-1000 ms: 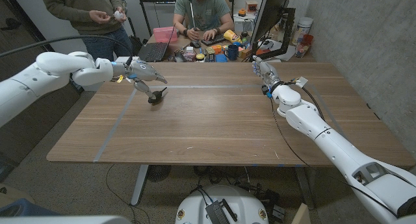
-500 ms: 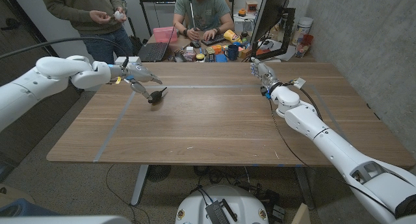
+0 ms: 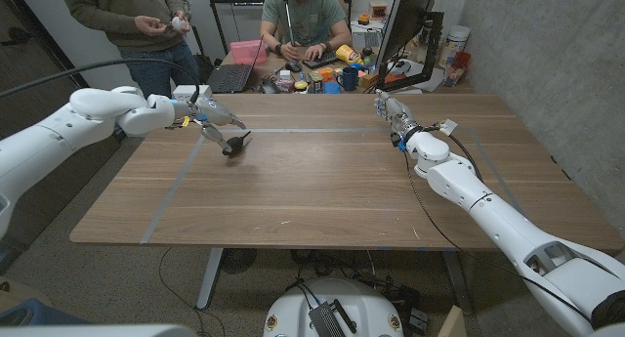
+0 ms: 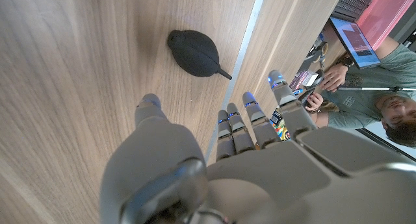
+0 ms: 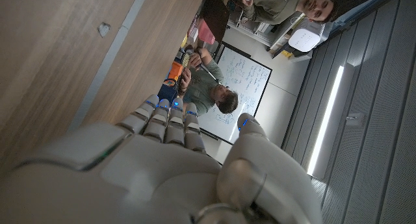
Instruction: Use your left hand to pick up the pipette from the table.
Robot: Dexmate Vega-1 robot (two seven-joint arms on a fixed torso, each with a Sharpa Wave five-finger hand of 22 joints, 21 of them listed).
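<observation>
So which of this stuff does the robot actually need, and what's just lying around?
Needed:
- pipette, the black bulb on the table
- left hand, open beside it

Lying about:
- laptop
- pink box
- monitor
- right hand, idle

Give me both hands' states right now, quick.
Left hand: open, holding nothing; the black bulb pipette lies on the table ahead of its fingers.
Right hand: open, fingers extended, holding nothing.
</observation>
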